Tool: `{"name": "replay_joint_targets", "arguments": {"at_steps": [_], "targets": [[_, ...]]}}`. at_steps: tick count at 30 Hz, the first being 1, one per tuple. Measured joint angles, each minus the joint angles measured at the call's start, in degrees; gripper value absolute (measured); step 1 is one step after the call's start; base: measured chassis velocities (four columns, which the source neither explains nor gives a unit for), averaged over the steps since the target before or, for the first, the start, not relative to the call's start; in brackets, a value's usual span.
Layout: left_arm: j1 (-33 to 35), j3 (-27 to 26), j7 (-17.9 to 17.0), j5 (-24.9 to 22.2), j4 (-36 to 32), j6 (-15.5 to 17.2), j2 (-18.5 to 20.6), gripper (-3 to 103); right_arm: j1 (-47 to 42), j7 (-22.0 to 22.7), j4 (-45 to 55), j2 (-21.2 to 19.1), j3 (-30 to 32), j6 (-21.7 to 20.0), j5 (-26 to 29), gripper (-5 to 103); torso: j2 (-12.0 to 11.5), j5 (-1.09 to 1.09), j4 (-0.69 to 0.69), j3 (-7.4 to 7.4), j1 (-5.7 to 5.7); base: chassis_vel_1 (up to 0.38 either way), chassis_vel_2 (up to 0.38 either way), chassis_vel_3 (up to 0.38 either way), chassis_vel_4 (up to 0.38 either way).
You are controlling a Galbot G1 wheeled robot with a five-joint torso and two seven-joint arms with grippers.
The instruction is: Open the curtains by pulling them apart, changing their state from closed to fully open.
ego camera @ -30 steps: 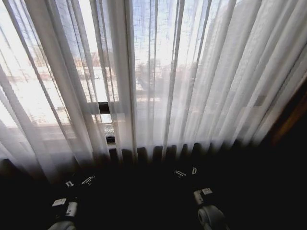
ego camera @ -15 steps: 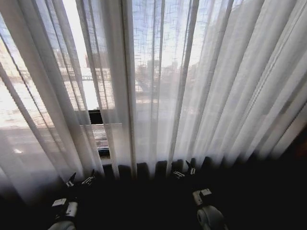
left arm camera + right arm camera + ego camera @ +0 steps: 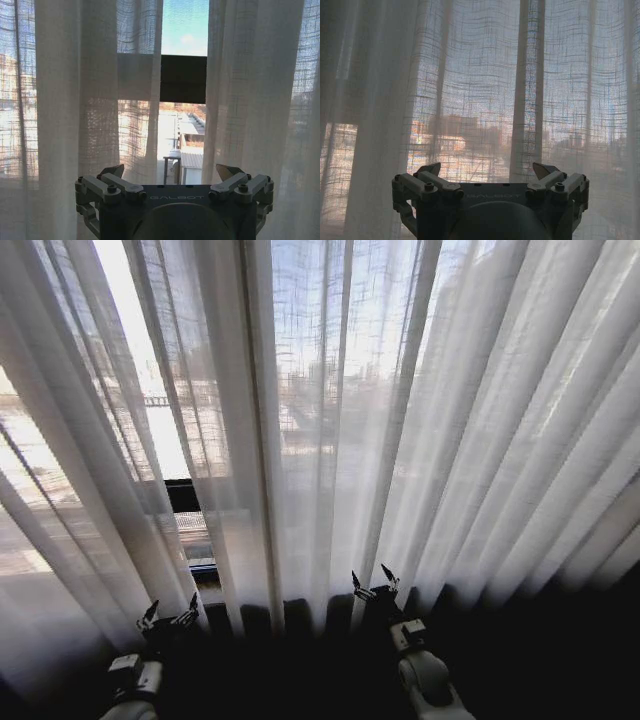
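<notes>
Only the right end effector has moved, both wide open; the curtains (image 3: pixel 330 420) are nearer but still closed.

This looks like a room high up in a city building. Tall white curtains (image 3: pixel 330 420) hang over a big window with a black frame (image 3: pixel 183 78). Through the gap you see rooftops (image 3: pixel 190 150) and sky.

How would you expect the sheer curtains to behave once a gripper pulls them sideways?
The curtains are see-through and hang in long soft pleats, so they are probably light and floppy, bunching rather than sliding stiffly. The open left gripper faces a gap between panels; thin fabric may slip from its fingertips.
</notes>
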Motion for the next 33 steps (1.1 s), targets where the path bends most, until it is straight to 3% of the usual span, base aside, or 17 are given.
{"name": "replay_joint_targets", "arguments": {"at_steps": [12,22,33], "targets": [[0.0,0.0,0.0,0.0,0.0,0.0,0.0,100,11.4,3.7,-10.1,2.2,-5.2,-1.0,0.1,100,-0.1,0.0,0.0,0.04,0.12,0.002,-0.005,-0.007,0.004],[0.0,0.0,0.0,0.0,0.0,0.0,0.0,100,12.5,3.3,-13.1,-2.3,-1.2,0.2,3.4,100,-0.1,0.01,-0.03,0.04,0.1,0.0,0.0,0.0,0.0],[0.0,0.0,0.0,0.0,0.0,0.0,0.0,100,10.0,-0.3,-11.5,-5.2,3.6,0.9,9.1,100,0.0,0.01,-0.02,0.03,0.1,0.0,0.0,0.0,0.0]]}}
